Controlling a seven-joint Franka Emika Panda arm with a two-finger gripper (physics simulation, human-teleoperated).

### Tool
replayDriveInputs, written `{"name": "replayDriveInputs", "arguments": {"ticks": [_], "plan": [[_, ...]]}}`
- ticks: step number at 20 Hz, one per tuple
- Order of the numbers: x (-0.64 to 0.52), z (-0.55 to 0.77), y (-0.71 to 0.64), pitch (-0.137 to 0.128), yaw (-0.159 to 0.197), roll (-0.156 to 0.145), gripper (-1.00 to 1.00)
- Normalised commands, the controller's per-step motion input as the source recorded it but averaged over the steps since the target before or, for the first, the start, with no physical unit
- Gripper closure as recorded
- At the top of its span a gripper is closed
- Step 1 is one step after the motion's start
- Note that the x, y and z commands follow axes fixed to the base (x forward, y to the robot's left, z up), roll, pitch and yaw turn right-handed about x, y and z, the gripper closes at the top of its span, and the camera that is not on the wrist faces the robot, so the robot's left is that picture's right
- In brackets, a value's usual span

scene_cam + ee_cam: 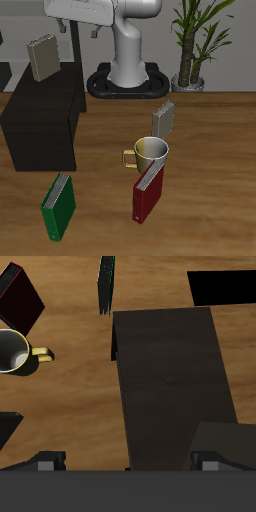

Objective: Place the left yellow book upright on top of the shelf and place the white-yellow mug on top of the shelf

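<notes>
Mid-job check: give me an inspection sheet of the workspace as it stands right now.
Surface: wooden table, nothing spilled.
Job's things: left yellow book upright, apparently standing on the back of the shelf; contact cannot be confirmed. White-yellow mug upright on the table, not yet on the shelf.
Clutter: grey book just behind the mug, dark red book in front of it, green book before the shelf.
Grippers: gripper above the shelf top, jaws wide apart, holding nothing.
Cables: nothing seen.
Surroundings: potted plant beside the robot base.
</notes>
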Motion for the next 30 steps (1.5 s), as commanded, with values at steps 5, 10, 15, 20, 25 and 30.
{"name": "replayDriveInputs", "arguments": {"ticks": [5,10,15,20,25,30], "plan": [[0.28,0.03,0.64,-0.061,0.134,0.011,-1.00],[0.64,-0.20,0.55,-0.041,0.127,-0.024,-1.00],[0.52,-0.28,0.46,0.009,0.058,0.010,-1.00],[0.39,-0.24,0.53,0.030,0.008,0.063,-1.00],[0.36,-0.28,0.44,0.008,-0.010,0.019,-1.00],[0.09,-0.12,0.37,-0.027,0.020,0.012,-1.00]]}}
